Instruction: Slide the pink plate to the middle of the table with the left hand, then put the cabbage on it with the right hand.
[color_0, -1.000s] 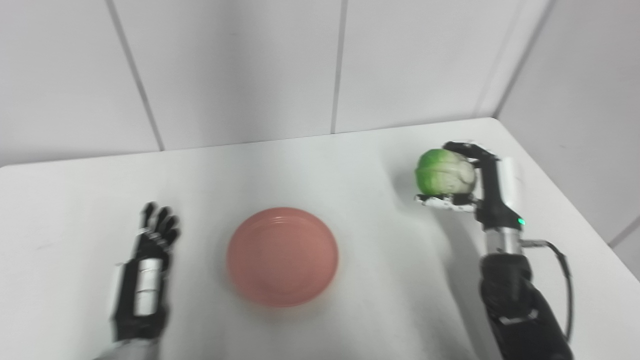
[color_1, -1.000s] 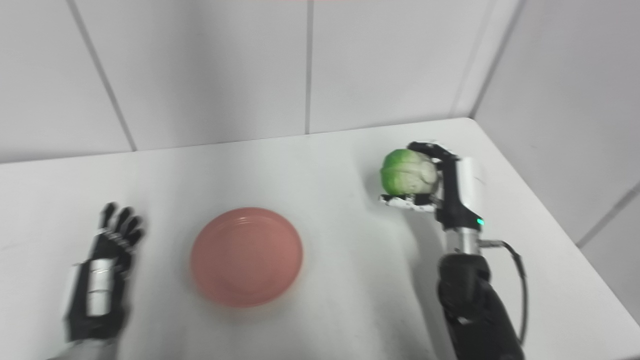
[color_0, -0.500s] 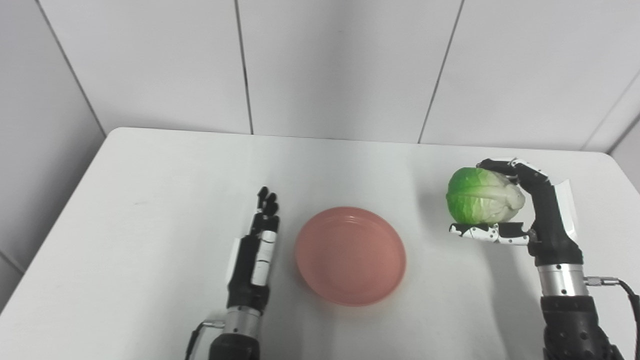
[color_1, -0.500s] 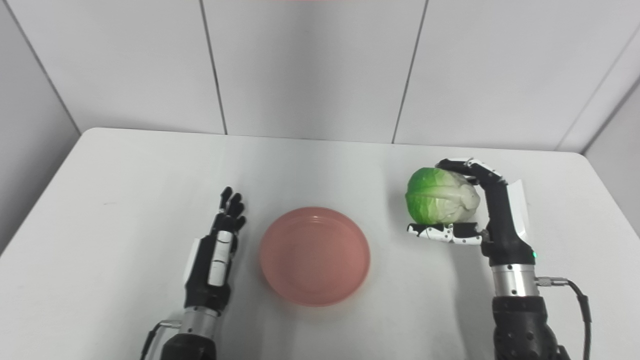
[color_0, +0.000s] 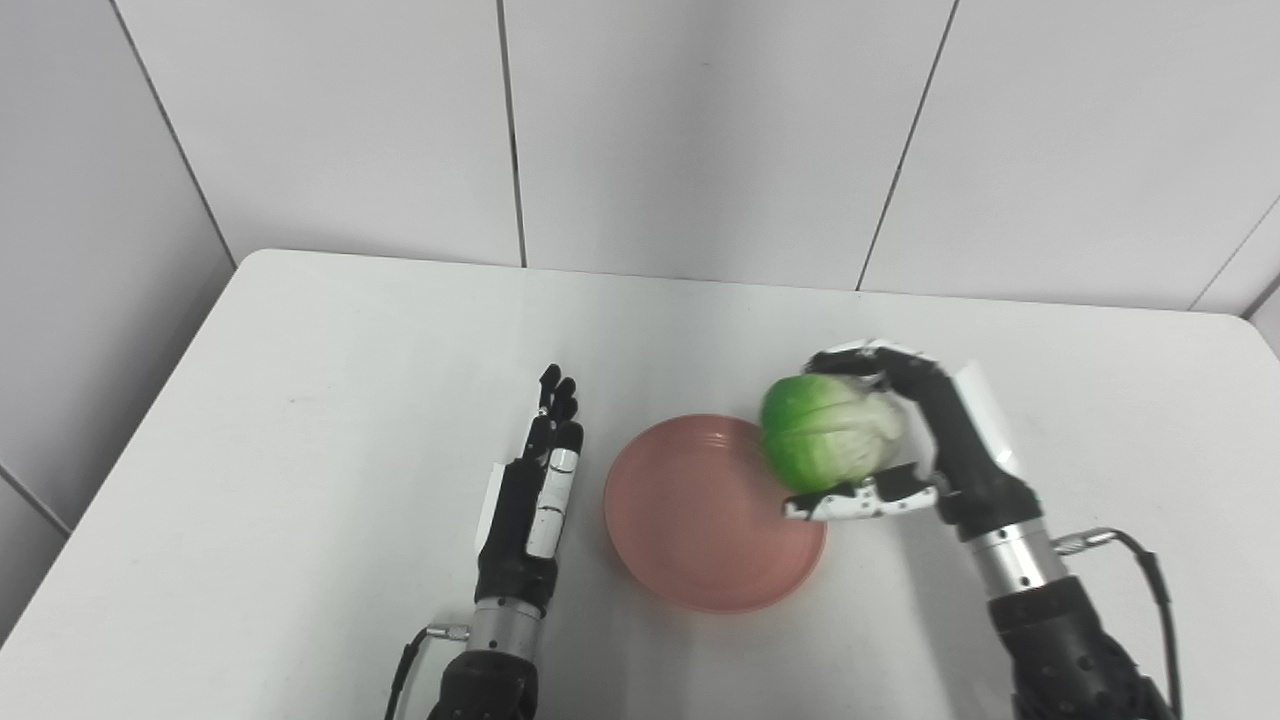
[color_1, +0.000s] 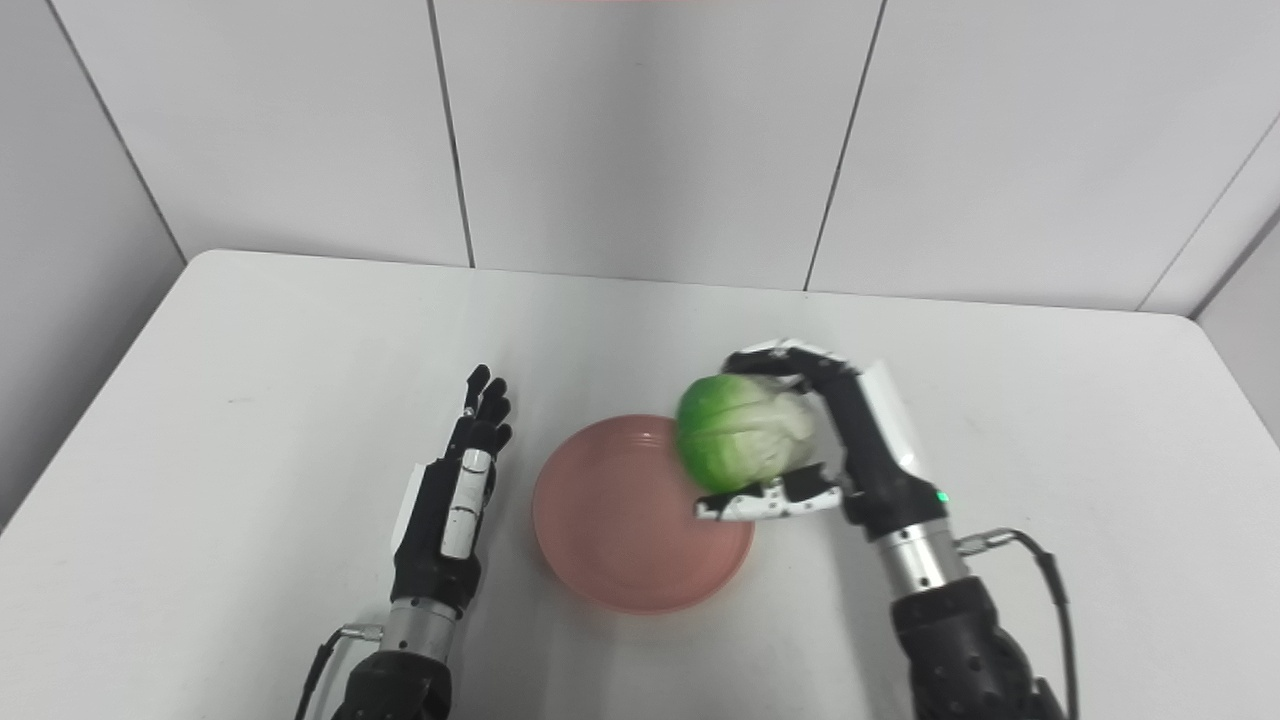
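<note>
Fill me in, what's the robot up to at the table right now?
The right hand holds the cabbage in a full grasp over the right rim of the pink plate, which sits near the middle of the white table. The cabbage is not yet set down on it. The left hand hovers open above the table just left of the plate, not touching it.

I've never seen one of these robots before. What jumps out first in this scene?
The bright green cabbage, held by the right hand, its fingers wrapped around it, above the right edge of the pink plate at mid-table. Left of the plate, the left hand hovers open and holds nothing, above the white table.
</note>
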